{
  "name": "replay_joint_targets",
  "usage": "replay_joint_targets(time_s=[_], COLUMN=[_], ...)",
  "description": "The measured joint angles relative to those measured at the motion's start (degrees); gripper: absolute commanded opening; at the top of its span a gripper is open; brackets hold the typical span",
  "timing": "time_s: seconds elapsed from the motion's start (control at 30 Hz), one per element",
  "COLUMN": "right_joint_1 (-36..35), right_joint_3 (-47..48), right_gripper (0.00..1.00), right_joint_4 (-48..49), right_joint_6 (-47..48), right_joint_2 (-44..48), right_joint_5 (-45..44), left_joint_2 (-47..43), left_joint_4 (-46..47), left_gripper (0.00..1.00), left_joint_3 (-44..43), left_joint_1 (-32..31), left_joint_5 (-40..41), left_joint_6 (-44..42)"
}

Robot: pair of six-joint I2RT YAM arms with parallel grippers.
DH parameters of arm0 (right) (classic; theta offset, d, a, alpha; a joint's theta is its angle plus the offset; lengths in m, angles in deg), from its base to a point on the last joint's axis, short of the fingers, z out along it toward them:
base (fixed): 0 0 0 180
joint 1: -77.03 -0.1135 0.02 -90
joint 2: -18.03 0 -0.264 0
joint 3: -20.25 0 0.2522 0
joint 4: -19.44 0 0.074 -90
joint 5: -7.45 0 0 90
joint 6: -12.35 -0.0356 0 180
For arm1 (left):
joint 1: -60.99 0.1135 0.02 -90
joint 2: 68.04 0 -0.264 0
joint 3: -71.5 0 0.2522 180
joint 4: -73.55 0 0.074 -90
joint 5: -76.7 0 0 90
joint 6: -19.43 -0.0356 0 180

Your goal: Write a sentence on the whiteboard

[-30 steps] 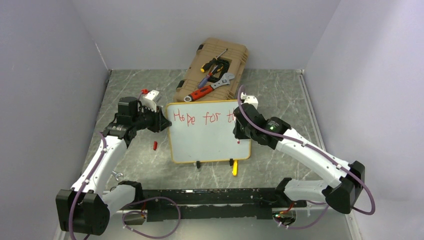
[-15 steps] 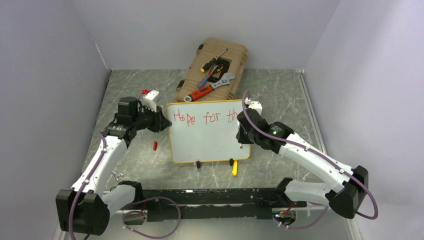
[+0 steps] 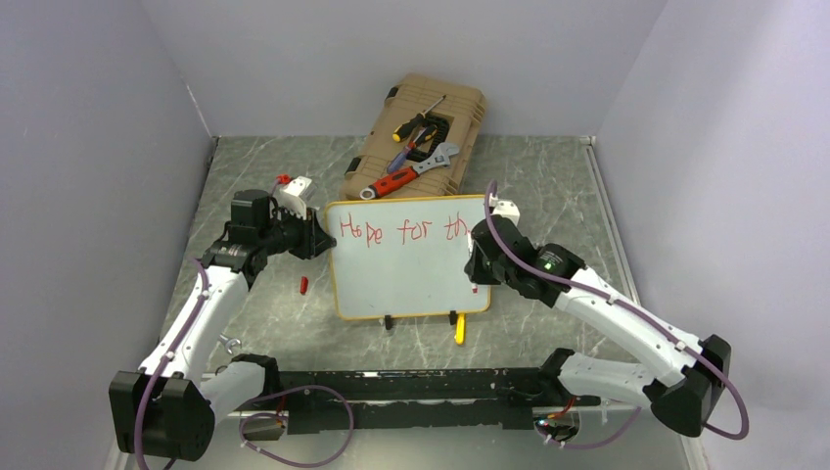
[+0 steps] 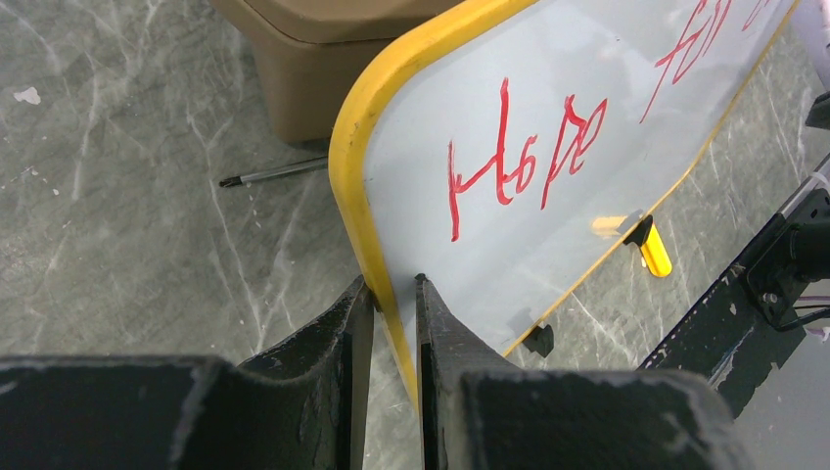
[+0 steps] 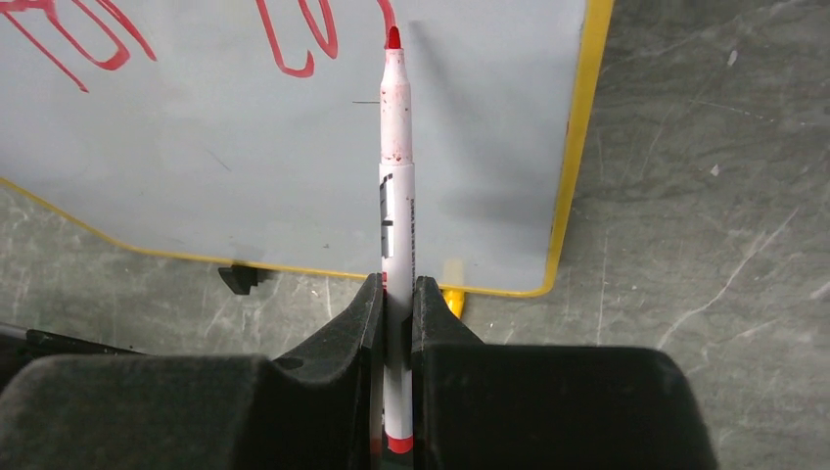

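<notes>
At the near edge of the grey marbled table point(image 3: 548, 176), a black rail point(image 3: 411, 390) carries the two arm bases. Just beyond it a small yellow piece point(image 3: 460, 329) lies on the table, just beside the right one of the two black feet of the whiteboard point(image 3: 401, 279). A small red cap point(image 3: 303, 285) lies near the board's lower left corner. The whiteboard stands in the middle of the table with its written face toward the arms. The left gripper point(image 4: 391, 284) pinches the board's left edge: the yellow frame sits between its two fingers, which are set narrow around it. The right gripper point(image 5: 396, 284) is at the right side of the board and clamps a white marker point(image 5: 396, 196) between its closely set fingers. The marker points away from the wrist, and its red tip is at the white surface close to the last red stroke, though I cannot tell if it touches. The sentence point(image 3: 401, 231) runs in red handwriting along the upper part of the board and reads "Hope for th". Behind the board a tan tool case point(image 3: 465, 103) reaches toward the far wall. On it lie a red-handled silver wrench point(image 3: 438, 157) and some screwdrivers point(image 3: 416, 119). In the left wrist view a thin dark tool point(image 4: 274, 172) lies on the table beside the case.
</notes>
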Motion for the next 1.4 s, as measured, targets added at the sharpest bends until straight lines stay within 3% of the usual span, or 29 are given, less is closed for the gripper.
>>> replay_joint_targets(time_s=[1.4], right_joint_1=[5.7], right_joint_3=[4.3], right_gripper=[0.00], right_joint_4=[0.8], right_joint_6=[7.1], right_joint_2=[-2.9], right_joint_5=[0.0], left_joint_2=[-0.1], left_joint_4=[-0.1], left_gripper=[0.00], left_joint_3=[0.0], left_joint_1=[-0.3], left_joint_5=[0.0], left_joint_6=[0.0])
